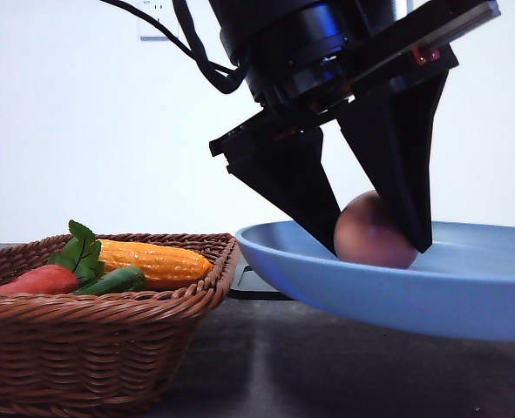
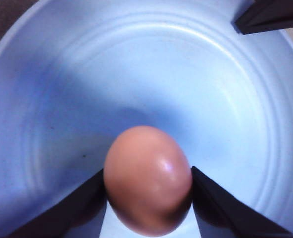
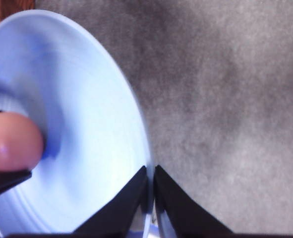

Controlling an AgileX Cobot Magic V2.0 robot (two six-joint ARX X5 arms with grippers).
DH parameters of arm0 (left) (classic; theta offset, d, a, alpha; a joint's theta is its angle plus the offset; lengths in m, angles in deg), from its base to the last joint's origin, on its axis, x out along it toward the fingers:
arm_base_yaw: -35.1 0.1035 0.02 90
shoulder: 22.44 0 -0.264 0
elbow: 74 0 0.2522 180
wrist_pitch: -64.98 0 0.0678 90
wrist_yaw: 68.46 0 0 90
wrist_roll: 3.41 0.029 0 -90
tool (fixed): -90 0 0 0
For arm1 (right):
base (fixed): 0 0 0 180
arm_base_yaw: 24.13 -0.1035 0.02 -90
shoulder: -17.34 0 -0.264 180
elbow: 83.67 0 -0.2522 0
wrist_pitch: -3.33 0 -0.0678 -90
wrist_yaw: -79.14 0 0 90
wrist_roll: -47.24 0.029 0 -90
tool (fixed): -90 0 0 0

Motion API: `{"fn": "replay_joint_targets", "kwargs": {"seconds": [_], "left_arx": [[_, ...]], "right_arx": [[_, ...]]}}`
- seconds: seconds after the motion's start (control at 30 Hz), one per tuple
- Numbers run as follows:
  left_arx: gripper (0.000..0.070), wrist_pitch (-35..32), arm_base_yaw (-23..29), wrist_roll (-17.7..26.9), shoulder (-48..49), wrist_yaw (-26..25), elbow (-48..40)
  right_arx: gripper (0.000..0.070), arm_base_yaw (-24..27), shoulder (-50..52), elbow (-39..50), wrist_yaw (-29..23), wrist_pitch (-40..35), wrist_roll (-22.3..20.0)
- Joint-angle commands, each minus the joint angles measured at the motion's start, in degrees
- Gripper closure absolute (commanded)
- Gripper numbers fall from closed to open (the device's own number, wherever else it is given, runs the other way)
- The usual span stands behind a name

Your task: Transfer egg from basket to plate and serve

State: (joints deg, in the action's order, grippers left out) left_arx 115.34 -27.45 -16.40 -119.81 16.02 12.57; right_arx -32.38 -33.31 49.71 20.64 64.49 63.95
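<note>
**Egg on the blue plate, held between two black fingers**

From the front, the left claw comes down from above. Its two black fingers sit on each side of the egg, touching it. The egg rests on the blue plate, which is lifted off the dark table. At 9 o'clock from the plate is the basket, with a corn cob and a carrot inside.

From the left wrist, the egg sits between the fingers, pressed by both, over the plate.

From the right wrist, the right claw is nearly closed, pinching the plate's rim. The egg lies at 9 o'clock.
</note>
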Motion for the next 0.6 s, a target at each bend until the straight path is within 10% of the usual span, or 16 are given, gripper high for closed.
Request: {"fn": "replay_joint_targets", "kwargs": {"seconds": [0.0,0.23,0.57], "left_arx": [[0.0492,-0.5,-0.9,0.9,-1.2,0.0,0.8],[0.0300,-0.3,-2.2,1.4,-1.2,-0.2,0.8],[0.0290,5.4,-2.8,0.5,1.1,0.3,5.3]], "right_arx": [[0.0700,-0.2,0.4,-1.4,0.7,-0.1,-0.4],[0.0700,-0.2,1.7,-1.4,1.3,1.1,-0.2],[0.0700,-0.2,1.7,-1.4,1.4,3.4,-0.2]]}}
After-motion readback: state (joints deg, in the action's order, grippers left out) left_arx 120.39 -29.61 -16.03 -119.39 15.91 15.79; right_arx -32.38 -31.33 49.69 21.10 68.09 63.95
